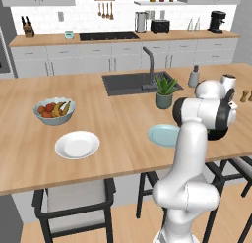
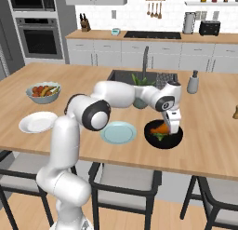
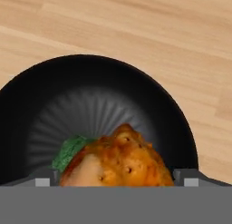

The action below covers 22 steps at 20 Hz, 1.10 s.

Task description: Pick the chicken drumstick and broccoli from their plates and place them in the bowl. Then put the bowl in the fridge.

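Note:
The glossy black bowl point(image 2: 151, 137) stands on the island's near right part, beside the pale blue-green plate point(image 2: 118, 132). The orange-brown chicken drumstick point(image 3: 122, 159) lies inside the bowl point(image 3: 90, 96), with the green broccoli point(image 3: 68, 150) partly under it at its left. My gripper point(image 2: 173, 126) hangs just over the bowl, open. Its fingertips stand wide on either side of the drumstick point(image 2: 161, 128). The white plate point(image 2: 38, 122) is bare at the left. The fridge is out of view.
A pale bowl of fruit point(image 1: 54, 110) sits at the island's left, behind the white plate point(image 1: 77, 144). The potted plant point(image 1: 165, 92) and the sink point(image 1: 138, 82) lie behind the blue-green plate point(image 1: 164, 135). A soap bottle point(image 2: 193, 82) stands at the right. Stools line the near edge.

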### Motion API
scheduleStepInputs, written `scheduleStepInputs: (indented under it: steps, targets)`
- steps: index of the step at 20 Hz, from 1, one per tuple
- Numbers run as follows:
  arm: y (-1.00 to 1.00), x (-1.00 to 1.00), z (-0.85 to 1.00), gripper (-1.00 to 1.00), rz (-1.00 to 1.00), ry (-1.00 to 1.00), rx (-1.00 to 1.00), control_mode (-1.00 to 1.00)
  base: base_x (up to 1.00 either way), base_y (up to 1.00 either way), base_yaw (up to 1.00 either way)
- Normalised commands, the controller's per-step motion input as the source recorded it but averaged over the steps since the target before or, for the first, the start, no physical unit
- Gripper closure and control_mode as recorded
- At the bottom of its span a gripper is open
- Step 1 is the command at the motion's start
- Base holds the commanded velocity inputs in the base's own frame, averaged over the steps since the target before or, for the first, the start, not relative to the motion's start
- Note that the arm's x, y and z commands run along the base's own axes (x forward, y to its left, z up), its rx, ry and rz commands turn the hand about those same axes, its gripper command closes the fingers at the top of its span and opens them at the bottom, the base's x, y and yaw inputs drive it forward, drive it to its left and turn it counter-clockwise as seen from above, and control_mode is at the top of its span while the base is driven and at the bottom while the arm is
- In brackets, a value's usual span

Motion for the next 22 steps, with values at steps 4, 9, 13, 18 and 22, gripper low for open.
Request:
scheduleStepInputs:
  steps: [4, 9, 13, 18, 22]
  targets:
    - [0.01, -0.11, 0.23, -1.00, 0.00, -0.12, 0.00, -1.00, 0.00, 0.00, 0.00]
    - [-0.05, -0.23, 0.38, -1.00, 0.00, -0.15, 0.00, -1.00, 0.00, 0.00, 0.00]
    - [-0.23, -0.45, 0.16, -1.00, 0.00, -0.08, 0.00, -1.00, 0.00, 0.00, 0.00]
    - [-0.13, -0.53, -0.11, -1.00, -0.08, 0.00, 0.00, -1.00, 0.00, 0.00, 0.00]
    - [0.51, -0.06, -0.14, -1.00, -0.11, -0.01, 0.00, -1.00, 0.00, 0.00, 0.00]
